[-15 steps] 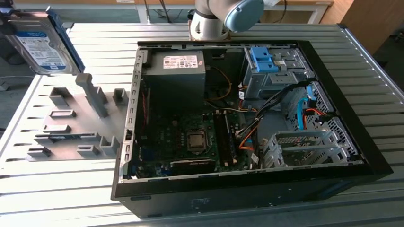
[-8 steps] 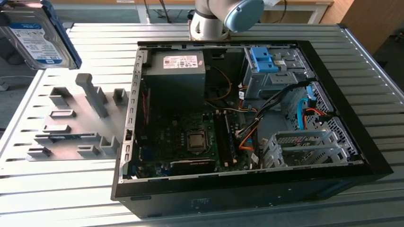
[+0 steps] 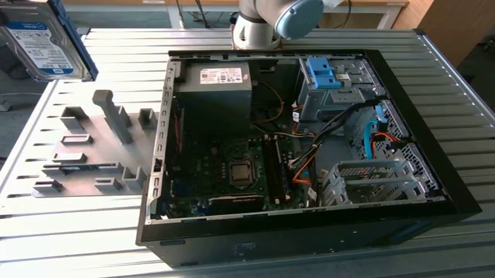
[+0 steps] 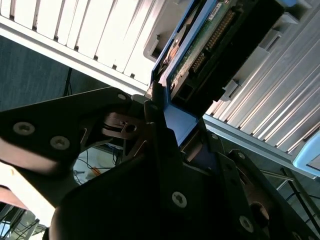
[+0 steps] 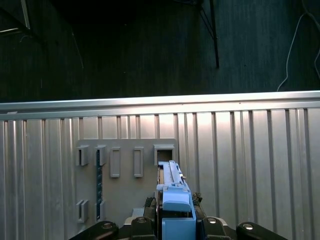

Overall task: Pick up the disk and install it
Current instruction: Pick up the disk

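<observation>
Second wrist view, starting at the black end effector (image 4: 172, 125): closed narrow on the blue plastic bracket framing the disk (image 4: 200, 45), a flat silver-metal hard drive with its green circuit-board face turned toward this camera. Gripped by the bracket's end, not by the board.

Seen edge-on in the first wrist view, hanging apart from a flat grey fixture plate (image 5: 125, 165) with upright slots, on the ribbed aluminium counter (image 5: 250, 160).

Found in the exterior view at about ten o'clock from the open black computer case (image 3: 309, 246), high above the counter, white-and-blue label facing the lens, well apart from every bay.

Inside the case:
- bare blue plastic bracket (image 3: 323, 72) in a metal bay at one o'clock
- perforated silver drive cage (image 3: 371, 179) at four o'clock
- grey power-supply box (image 3: 220, 87) at eleven o'clock

Pale grey-and-blue robot arm (image 3: 267, 23) at twelve o'clock, beyond the case.

Judged as the carrying stage: picked up, not installed. Target bay not evident.

To do this stage well, probably:
- Hold the pinch firm and centred on the bracket, against pivoting under the drive's weight.
- Move slowly.
- Carry high enough to pass over the case wall at nine o'clock.
- Steer wide of the loose orange and black cables (image 3: 305, 171) near the case's middle.
- Square the long edge to the bay rails while in free air.
</observation>
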`<state>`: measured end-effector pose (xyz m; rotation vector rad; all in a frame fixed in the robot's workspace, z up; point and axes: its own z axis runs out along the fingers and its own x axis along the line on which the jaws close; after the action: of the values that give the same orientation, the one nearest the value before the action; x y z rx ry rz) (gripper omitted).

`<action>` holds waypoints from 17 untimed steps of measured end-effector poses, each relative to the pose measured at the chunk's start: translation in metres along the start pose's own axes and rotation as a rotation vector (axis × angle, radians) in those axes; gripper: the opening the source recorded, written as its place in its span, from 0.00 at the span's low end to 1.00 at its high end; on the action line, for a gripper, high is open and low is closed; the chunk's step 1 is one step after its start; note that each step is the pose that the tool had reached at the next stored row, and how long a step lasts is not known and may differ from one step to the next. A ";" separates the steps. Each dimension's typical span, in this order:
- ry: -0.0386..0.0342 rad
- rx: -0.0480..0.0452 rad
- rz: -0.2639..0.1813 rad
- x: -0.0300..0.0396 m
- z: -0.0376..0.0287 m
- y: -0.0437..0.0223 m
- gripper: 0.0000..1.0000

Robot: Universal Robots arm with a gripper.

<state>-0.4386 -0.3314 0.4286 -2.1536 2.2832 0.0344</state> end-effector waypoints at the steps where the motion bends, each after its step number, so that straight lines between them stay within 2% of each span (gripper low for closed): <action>1: 0.0001 -0.0001 0.000 0.0000 -0.0001 0.0000 0.36; 17: 0.0001 -0.0002 0.000 -0.0001 -0.0030 0.0000 0.36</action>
<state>-0.4386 -0.3314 0.4315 -2.1537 2.2834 0.0345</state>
